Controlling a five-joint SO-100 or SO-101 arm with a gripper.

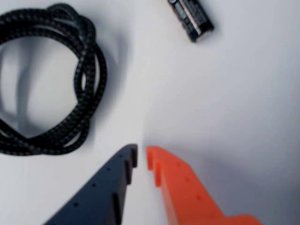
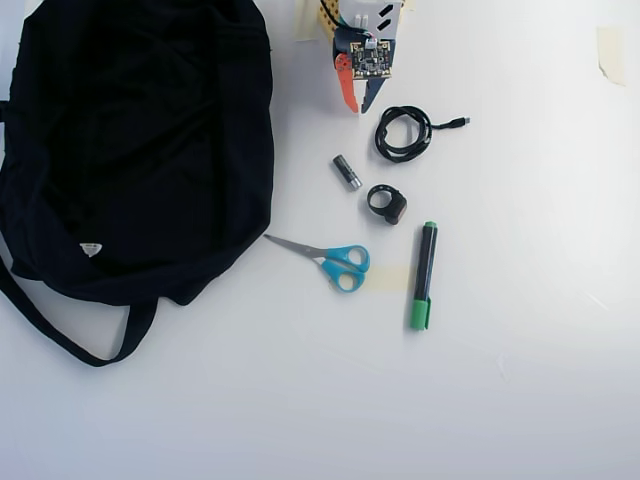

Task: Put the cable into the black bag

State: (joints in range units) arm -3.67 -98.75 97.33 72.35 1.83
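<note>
The cable [image 2: 381, 135] is a thin black cord wound in a small coil on the white table, its plug end [image 2: 462, 123] pointing right in the overhead view. In the wrist view the cable [image 1: 89, 70] fills the upper left. My gripper [image 1: 142, 152] hangs over bare table just right of the coil, its dark blue and orange fingers almost touching with nothing between them. From overhead the gripper [image 2: 359, 108] sits just left of the coil, apart from it. The black bag [image 2: 130, 150] lies floppy at the far left, with a white label [image 2: 91, 248] and a long strap [image 2: 60, 340].
A small grey cylinder [image 2: 347, 171] lies below the gripper and shows at the top of the wrist view [image 1: 192, 18]. A black ring-shaped object [image 2: 386, 203], blue-handled scissors [image 2: 335, 262] and a green marker [image 2: 423, 275] lie toward the table's middle.
</note>
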